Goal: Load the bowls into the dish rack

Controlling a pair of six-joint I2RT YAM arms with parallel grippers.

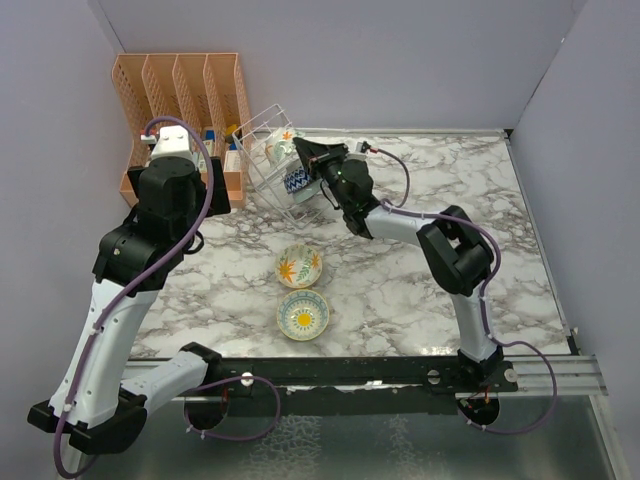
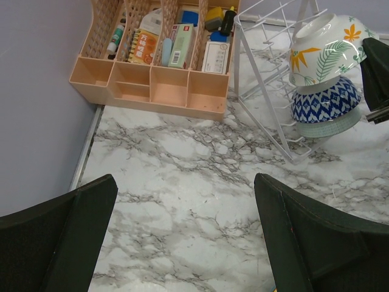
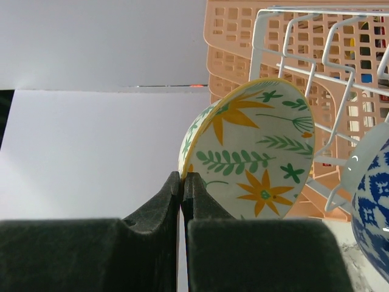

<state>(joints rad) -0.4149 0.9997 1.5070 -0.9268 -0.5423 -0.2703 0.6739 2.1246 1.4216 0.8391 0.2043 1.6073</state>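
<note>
The white wire dish rack (image 1: 258, 152) stands tilted at the back of the table, next to the orange organizer. Two bowls sit in it: a leaf-and-orange-flower bowl (image 3: 255, 152) above a blue-white zigzag bowl (image 2: 322, 103). My right gripper (image 3: 182, 177) is shut on the flower bowl's rim, one finger inside and one outside. Two more bowls lie on the marble mid-table, an orange-flower one (image 1: 299, 266) and a yellow sun-flower one (image 1: 303, 314). My left gripper (image 2: 185, 182) hangs open over bare marble left of the rack, holding nothing.
The orange slotted organizer (image 2: 152, 79), filled with small items, stands against the left wall at the back. Grey walls close in the left, back and right sides. The right arm (image 1: 455, 250) stretches across the table's middle toward the rack.
</note>
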